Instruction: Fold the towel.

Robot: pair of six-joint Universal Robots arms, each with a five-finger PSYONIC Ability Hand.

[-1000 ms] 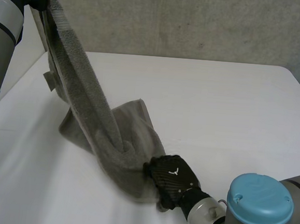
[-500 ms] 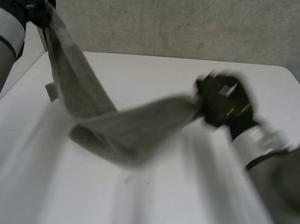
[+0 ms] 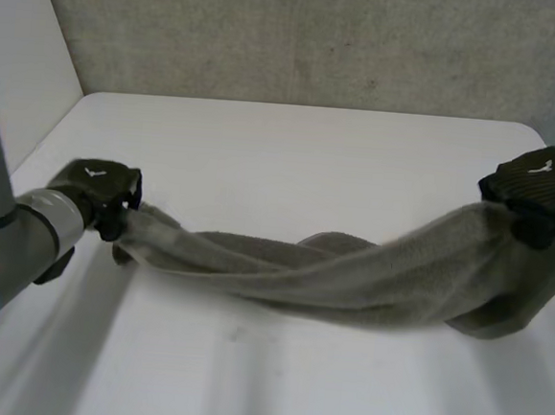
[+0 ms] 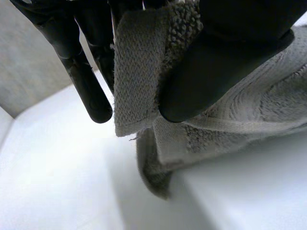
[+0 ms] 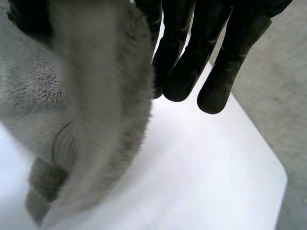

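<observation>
A grey towel (image 3: 349, 276) is stretched in a twisted band across the white table (image 3: 301, 152), sagging in the middle. My left hand (image 3: 101, 189) grips its left end low over the table. In the left wrist view the thumb (image 4: 220, 57) pinches a hemmed corner of the towel (image 4: 139, 72) against the fingers. My right hand (image 3: 538, 190) holds the other end at the table's right side. In the right wrist view the towel (image 5: 91, 110) hangs from the hand beside its fingers (image 5: 184, 62).
A grey wall (image 3: 329, 39) runs behind the table's far edge. The table's right corner (image 5: 280, 175) lies past the right hand's fingertips.
The left hand came down from high at the left to just above the table. The right hand took the towel's lower end, lifted it and carried it far right, stretching the towel out.
</observation>
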